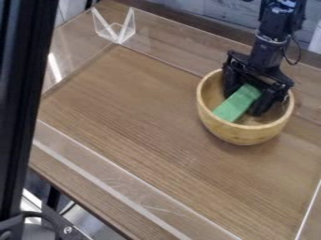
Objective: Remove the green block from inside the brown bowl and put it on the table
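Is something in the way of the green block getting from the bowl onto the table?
Only the brown bowl's own thick wall: the green block lies inside it, so it must go up over the rim. The open gripper is down around the block, and the table beside the bowl looks free.

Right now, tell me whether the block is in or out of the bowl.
In. The green block lies slanted inside the bowl, its upper end between the open gripper's fingers; none of it is on the table.

Clear acrylic walls (75,42) edging the work surface, a folded clear acrylic piece (115,28) standing at the far corner, black metal frame post (22,103) rising at left, soft light glaring off the acrylic.
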### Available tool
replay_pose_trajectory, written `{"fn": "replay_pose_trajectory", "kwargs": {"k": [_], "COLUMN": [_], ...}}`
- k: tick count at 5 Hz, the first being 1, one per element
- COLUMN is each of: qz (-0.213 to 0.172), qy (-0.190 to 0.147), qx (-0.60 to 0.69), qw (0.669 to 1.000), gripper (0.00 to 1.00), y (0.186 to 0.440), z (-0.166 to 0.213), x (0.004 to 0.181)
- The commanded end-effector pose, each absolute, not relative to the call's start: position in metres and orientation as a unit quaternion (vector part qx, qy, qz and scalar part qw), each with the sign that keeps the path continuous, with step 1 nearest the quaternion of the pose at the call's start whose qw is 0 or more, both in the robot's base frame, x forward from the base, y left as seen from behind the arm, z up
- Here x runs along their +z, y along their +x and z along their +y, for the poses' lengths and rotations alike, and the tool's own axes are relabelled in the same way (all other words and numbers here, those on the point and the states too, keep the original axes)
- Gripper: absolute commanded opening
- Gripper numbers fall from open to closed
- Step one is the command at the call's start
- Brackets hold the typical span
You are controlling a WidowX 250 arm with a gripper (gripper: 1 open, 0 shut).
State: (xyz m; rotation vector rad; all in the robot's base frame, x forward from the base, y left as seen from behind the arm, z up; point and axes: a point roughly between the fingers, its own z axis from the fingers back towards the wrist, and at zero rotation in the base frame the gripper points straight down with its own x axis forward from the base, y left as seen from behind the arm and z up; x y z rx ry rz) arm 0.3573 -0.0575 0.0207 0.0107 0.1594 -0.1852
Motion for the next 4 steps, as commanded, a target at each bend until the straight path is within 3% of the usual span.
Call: {"fn": "replay_pose_trajectory", "kwargs": {"k": [1,4], "qz": [0.074,0.067], "qy": [0.0,-0.006], "qx": [-0.104,-0.103], "qw": [0.992,0.992], "gripper": [0.0,0.0], "y": [0.3602,0.3573], "z": [-0.0564,-0.0555], "x": [0.012,0.0154]}}
